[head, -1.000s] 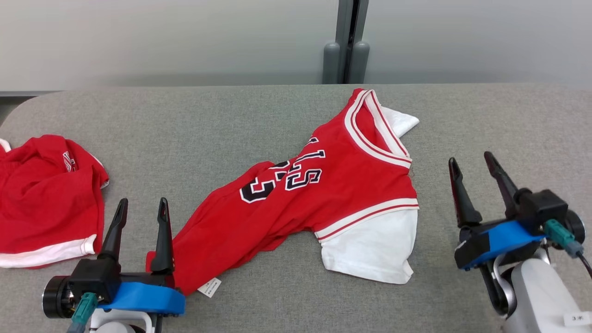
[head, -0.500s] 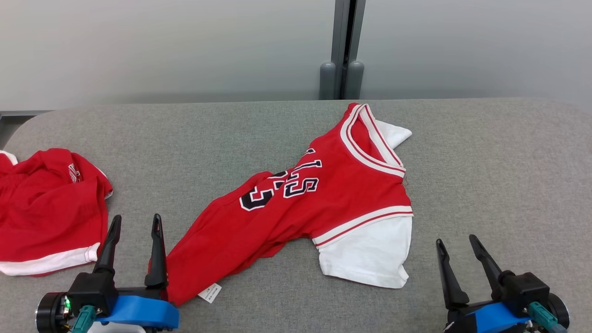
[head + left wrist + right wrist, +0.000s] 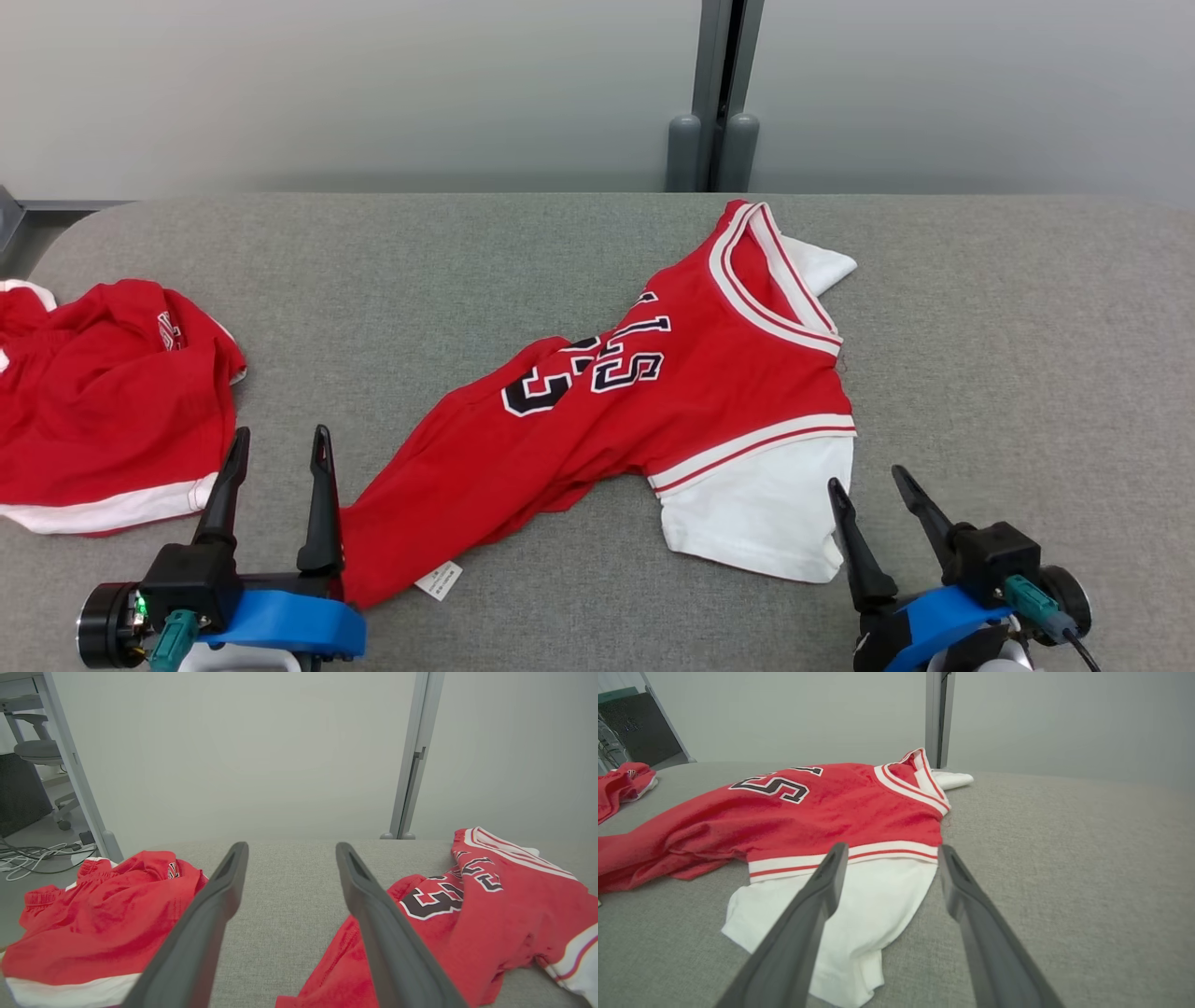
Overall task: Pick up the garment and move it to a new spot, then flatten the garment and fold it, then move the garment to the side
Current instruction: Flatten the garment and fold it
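Both low, fingers wide apart and empty: left end effector (image 3: 282, 431), right end effector (image 3: 864, 476).

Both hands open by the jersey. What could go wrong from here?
1. The open right hand points at the white sleeve of the red basketball jersey with black numbers; grabbing only that could leave the body dangling twisted.
2. The open left hand sits between the jersey's bunched hem and the crumpled red shorts with white trim; a leftward drag might snag the shorts.
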Robot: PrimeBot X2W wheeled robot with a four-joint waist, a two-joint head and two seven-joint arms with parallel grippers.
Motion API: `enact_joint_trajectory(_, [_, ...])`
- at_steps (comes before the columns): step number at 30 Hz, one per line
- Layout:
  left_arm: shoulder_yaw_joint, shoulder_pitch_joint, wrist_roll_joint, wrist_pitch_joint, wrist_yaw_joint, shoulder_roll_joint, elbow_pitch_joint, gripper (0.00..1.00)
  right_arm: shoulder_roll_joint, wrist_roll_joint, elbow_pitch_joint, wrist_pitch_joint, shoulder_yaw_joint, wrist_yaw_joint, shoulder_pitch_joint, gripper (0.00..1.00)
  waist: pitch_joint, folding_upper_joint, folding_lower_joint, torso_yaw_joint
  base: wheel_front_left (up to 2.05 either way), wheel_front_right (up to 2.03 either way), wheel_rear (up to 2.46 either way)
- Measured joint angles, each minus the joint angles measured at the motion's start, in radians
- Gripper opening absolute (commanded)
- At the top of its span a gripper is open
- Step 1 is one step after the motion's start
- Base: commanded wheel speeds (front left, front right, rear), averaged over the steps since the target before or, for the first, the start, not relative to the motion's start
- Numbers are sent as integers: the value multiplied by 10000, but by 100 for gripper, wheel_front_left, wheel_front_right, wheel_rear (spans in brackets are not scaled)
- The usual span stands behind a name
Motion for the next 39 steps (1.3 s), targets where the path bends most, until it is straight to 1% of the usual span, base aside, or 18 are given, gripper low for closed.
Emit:
enact_joint_trajectory(5, [-12,-16,-27,2,0,-15,-10,100,6,-42,1402,-2,58,0,-488,100,109,0,0,131,0,0,0])
enact_joint_trajectory(11, [-35,-81,-69,2,0,-29,-6,100,4,328,2924,0,171,0,-1078,100,279,2,0,219,0,0,0])
enact_joint_trajectory(15, [-69,-231,-71,2,-2,-35,-4,100,6,800,3547,-4,447,0,-1433,100,398,2,1,276,0,0,0])
enact_joint_trajectory(20, [-92,-265,-79,0,-2,-44,6,100,-15,1283,3973,-46,968,-2,-1698,100,494,1,0,305,0,0,0])
enact_joint_trajectory(21, [-92,-268,-88,0,-2,-48,8,100,-31,1367,4042,-59,1108,-6,-1751,91,510,1,0,299,0,0,0])
enact_joint_trajectory(22, [-100,-274,-105,0,0,-50,12,100,-42,1453,4086,-75,1262,-15,-1803,31,521,2,0,291,0,0,0])
enact_joint_trajectory(23, [-105,-285,-127,2,-2,-52,19,100,-36,1488,4117,-73,1346,-15,-1852,0,528,2,0,282,0,0,0])
enact_joint_trajectory(25, [-109,-301,-144,0,-2,-54,31,100,-29,1503,4134,-73,1363,-13,-1885,0,526,1,0,256,0,0,0])
enact_joint_trajectory(29, [-61,-299,-144,2,-2,-58,31,100,15,1187,3891,-21,947,0,-1857,0,493,3,0,152,0,0,0])
enact_joint_trajectory(33, [-46,-222,-142,2,0,-63,59,100,12,648,3156,-17,102,0,-1440,0,351,2,0,84,0,0,0])
enact_joint_trajectory(39, [-10,-8,-146,2,0,-77,125,100,-460,305,2008,-15,-1223,0,-93,0,103,2,-1,-85,0,0,0])
